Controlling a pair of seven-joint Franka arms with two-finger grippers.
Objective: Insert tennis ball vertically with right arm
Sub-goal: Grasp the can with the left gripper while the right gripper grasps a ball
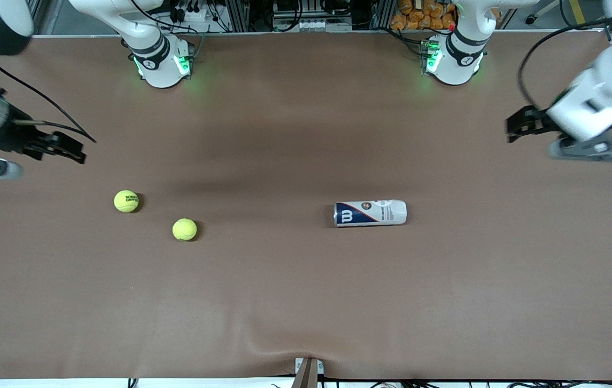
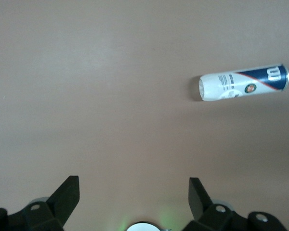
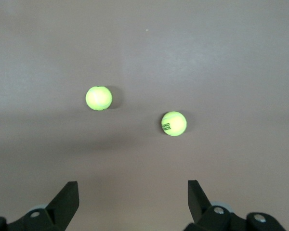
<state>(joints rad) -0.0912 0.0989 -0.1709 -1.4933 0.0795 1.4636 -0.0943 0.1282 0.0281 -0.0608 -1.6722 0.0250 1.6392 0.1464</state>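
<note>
Tennis balls x2 (image 1: 125,201) (image 1: 184,229); can x1 (image 1: 370,213) lying flat; both grippers open.

The right gripper (image 1: 71,152) hangs over the table's right-arm end, fingers spread wide (nothing between them). The left gripper (image 1: 516,128) hovers likewise, empty, over the left-arm end.

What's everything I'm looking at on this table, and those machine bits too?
tennis balls: two, yellow-green, apart on the table toward the right arm's end; one farther from the front camera, one nearer.
ball can: one, white and navy, lying on its side, toward the left arm's end.
table: one, brown cover.
right gripper: one, black, open, empty, over the right arm's end of the table.
left gripper: one, black, open, empty, over the left arm's end.
</note>
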